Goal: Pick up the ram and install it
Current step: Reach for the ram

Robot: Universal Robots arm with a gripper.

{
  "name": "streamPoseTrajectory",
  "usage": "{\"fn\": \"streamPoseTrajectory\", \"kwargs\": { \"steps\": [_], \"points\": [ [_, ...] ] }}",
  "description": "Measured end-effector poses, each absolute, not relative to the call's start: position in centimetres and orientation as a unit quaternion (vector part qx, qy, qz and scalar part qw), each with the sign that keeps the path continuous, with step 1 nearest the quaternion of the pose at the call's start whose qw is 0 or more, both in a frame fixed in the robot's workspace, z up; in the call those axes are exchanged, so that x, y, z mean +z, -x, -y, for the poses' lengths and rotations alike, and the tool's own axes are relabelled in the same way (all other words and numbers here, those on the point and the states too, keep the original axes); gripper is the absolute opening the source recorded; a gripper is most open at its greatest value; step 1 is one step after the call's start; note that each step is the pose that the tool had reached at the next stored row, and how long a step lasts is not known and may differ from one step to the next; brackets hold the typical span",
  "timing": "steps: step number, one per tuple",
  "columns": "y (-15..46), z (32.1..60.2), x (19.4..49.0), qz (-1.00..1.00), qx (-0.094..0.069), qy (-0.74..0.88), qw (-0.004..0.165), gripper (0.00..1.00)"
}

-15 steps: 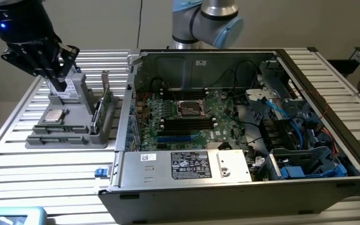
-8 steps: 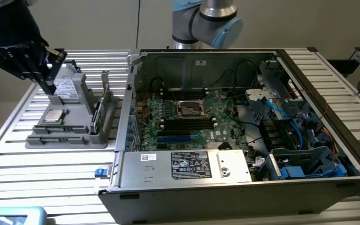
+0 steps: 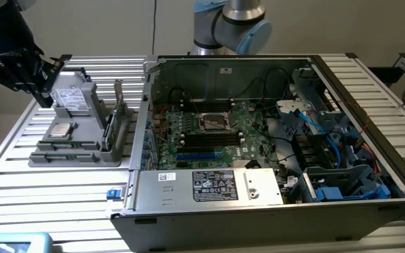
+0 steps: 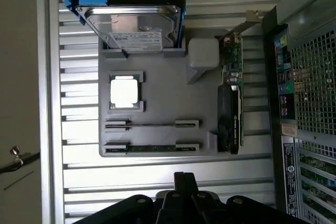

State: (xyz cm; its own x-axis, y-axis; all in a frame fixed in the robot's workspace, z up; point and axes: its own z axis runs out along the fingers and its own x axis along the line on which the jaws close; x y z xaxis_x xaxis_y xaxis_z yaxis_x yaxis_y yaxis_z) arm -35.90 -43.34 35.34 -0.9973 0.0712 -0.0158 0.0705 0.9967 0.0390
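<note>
Basically nothing's done yet on this one. The ram (image 4: 152,147) sits on edge in its holder on the grey tray (image 4: 157,98), at the end away from the hard drive (image 4: 134,24). The gripper (image 4: 182,178) hovers near the tray with its jaws pressed together on nothing. So I'd say the pickup and the install are both left to do. The open computer case (image 3: 259,224) lies just beside the tray, motherboard (image 3: 217,132) facing up. Everything's on a bench (image 3: 40,205) of ribbed aluminium slats. It's a pretty tidy setup, with a plain beige wall (image 3: 104,26) behind.
</note>
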Motion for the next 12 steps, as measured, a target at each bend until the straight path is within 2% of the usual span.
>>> {"fn": "streamPoseTrajectory", "kwargs": {
  "steps": [12],
  "points": [
    [36.8,40.2,34.1,-0.999,0.006,-0.035,0.009,0.11]
  ]
}}
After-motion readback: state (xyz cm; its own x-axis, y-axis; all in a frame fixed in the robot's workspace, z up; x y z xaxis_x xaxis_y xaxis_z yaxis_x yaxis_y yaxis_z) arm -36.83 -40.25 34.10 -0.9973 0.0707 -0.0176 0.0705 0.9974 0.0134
